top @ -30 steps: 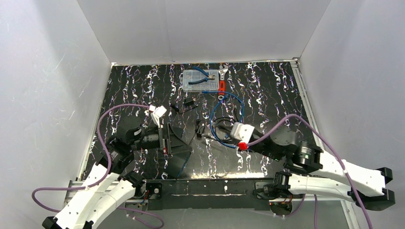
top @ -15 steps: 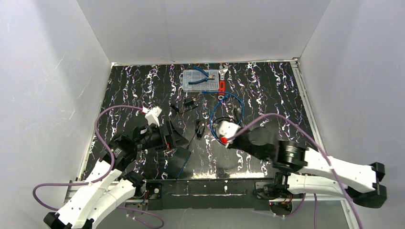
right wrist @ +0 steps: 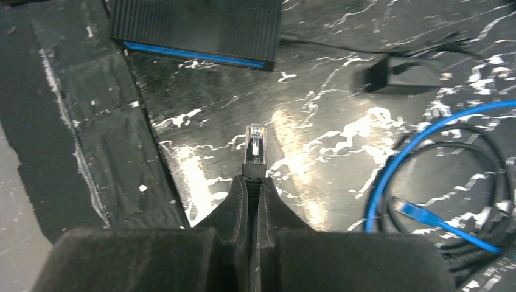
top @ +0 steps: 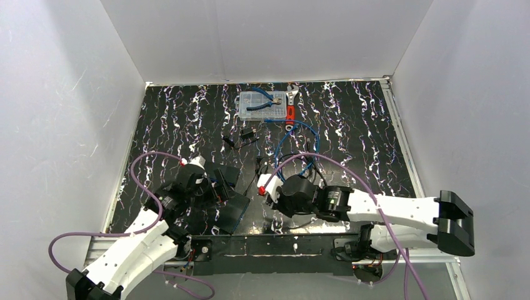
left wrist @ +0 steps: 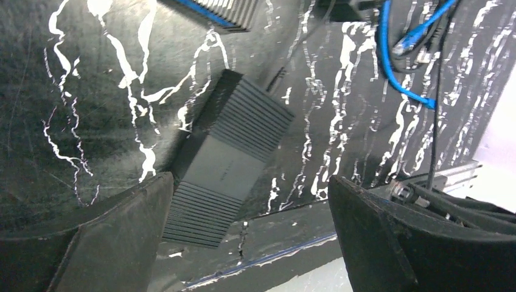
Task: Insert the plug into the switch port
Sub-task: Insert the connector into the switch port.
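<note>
The switch, a flat matte-black ribbed box (left wrist: 228, 158), lies on the mat between my left gripper's (left wrist: 248, 182) wide-open fingers, untouched. In the top view it sits by the near edge (top: 236, 206) under the left gripper (top: 224, 187). My right gripper (right wrist: 252, 179) is shut on a black cable just behind its clear plug (right wrist: 255, 143), held low over the mat. The plug points at a ribbed black box with a blue edge (right wrist: 195, 24), a gap apart. No port shows. In the top view the right gripper (top: 262, 185) is just right of the boxes.
A blue cable coil (right wrist: 389, 176) and black cables lie right of the plug. A black power adapter (right wrist: 404, 73) sits beyond. The clear parts box (top: 262, 105) with pliers and a red wrench (top: 290, 112) are at the back. A black taped strip (right wrist: 73, 121) runs along the near edge.
My right arm has swung left and nearer with the plug, from mid-table to beside the boxes. My left gripper has drawn back toward the near edge, over the box.
</note>
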`<state>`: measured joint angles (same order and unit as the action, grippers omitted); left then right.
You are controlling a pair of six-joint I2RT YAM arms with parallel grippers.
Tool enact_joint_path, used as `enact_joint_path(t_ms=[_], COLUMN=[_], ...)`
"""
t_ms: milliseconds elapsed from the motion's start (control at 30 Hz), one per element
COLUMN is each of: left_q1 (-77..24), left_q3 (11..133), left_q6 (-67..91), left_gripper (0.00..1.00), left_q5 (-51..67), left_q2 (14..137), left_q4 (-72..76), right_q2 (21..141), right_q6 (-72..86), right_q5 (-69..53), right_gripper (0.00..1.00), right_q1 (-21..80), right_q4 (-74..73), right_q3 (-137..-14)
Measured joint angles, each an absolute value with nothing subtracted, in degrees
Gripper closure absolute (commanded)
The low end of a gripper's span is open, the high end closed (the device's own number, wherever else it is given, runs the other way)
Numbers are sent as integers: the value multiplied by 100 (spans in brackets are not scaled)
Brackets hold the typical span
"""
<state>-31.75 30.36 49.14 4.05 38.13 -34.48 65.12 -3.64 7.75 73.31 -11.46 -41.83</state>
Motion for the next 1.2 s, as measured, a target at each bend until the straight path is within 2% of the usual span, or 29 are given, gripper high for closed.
enact_joint_path(t_ms=[367, 667, 1200], left_q1=[-3175, -3173, -3175], left_q3=[2341, 1773, 1651], left_q6=[5176, 5423, 5308], left_gripper=[2, 2, 20], left_q5=[541, 1188, 2287], left_q2=[3758, 3689, 4481], left_q4=[-3293, -2955, -1978], right_q2=[7203, 7670, 8088], right_q6=[252, 330, 409], right_q5=[35, -229, -324], right_gripper=[99, 99, 99], right_q1=[7632, 7815, 7815], right_q4=[-142, 571, 801], right_q3=[-3746, -3691, -3688])
